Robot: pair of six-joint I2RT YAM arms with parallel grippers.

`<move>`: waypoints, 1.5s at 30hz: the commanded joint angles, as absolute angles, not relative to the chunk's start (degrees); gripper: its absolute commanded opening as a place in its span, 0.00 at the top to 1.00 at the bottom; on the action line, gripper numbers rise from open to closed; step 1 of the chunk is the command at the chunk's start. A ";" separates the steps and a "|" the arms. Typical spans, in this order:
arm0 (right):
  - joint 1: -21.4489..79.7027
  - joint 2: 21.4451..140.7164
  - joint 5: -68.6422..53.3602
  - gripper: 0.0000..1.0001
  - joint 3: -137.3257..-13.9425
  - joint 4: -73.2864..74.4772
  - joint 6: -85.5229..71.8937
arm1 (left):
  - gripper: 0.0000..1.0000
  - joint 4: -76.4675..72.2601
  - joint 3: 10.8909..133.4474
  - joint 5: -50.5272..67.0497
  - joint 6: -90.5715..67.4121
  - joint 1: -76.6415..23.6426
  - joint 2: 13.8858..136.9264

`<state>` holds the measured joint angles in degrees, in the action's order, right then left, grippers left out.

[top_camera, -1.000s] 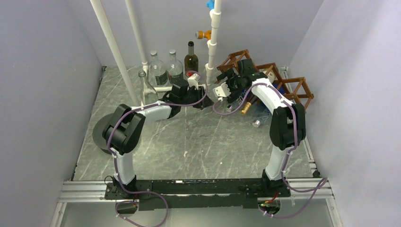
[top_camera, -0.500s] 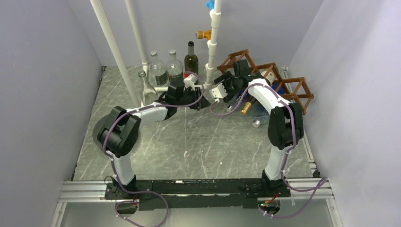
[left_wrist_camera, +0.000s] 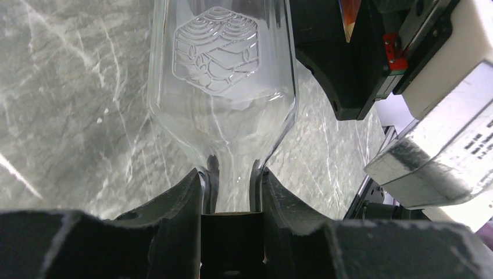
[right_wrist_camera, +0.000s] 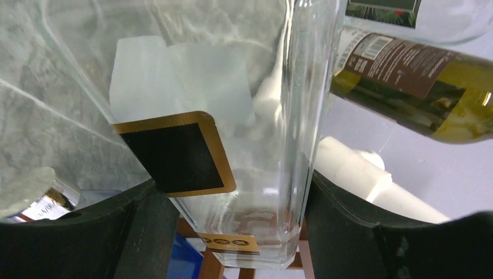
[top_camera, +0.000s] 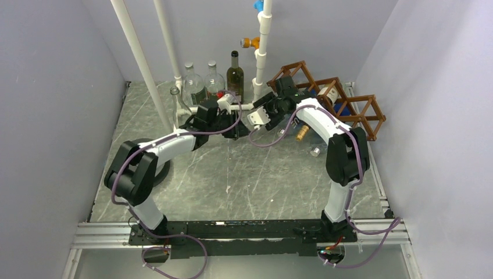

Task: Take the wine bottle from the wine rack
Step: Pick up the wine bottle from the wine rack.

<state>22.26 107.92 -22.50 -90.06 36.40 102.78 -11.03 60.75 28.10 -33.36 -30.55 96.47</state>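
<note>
A clear glass bottle [left_wrist_camera: 224, 87] with an embossed hexagon emblem and a black-and-gold label [right_wrist_camera: 174, 154] hangs between my two grippers. My left gripper [left_wrist_camera: 231, 174] is shut on its neck, and also shows in the top view [top_camera: 235, 128]. My right gripper [right_wrist_camera: 232, 192] clasps its square body near the base, and also shows in the top view [top_camera: 272, 109]. The brown wooden wine rack [top_camera: 340, 99] stands at the back right, just behind the right gripper. Its slats [right_wrist_camera: 210, 268] show under the bottle's base. The bottle is off the rack, to its left.
Other bottles lie in the rack: a gold-capped one [top_camera: 301, 132], a silver-capped one [top_camera: 314, 152] and a green wine bottle [right_wrist_camera: 418, 87]. Upright bottles [top_camera: 235, 72] stand at the back. White pipes [top_camera: 263, 52] rise beside the rack and at the back left [top_camera: 139, 58].
Both grippers have moved left, away from the rack, the left one carrying the clear bottle and the right one closing on it. The left arm's elbow has swung outward to the left.
</note>
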 commanded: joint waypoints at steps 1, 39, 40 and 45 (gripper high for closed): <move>26.45 104.28 -26.25 0.72 -92.57 35.29 97.93 | 1.00 -18.38 61.45 33.77 -29.75 -31.58 86.93; 40.43 95.68 -50.57 0.74 -71.29 19.82 54.17 | 0.93 15.53 56.37 33.64 -27.62 -31.11 65.60; 40.41 95.37 -51.02 0.74 -70.32 18.91 53.76 | 0.91 16.03 56.68 33.66 -27.27 -31.07 65.77; 40.26 93.55 -53.06 0.75 -66.02 14.93 51.81 | 0.80 18.06 57.85 33.64 -26.18 -31.11 66.42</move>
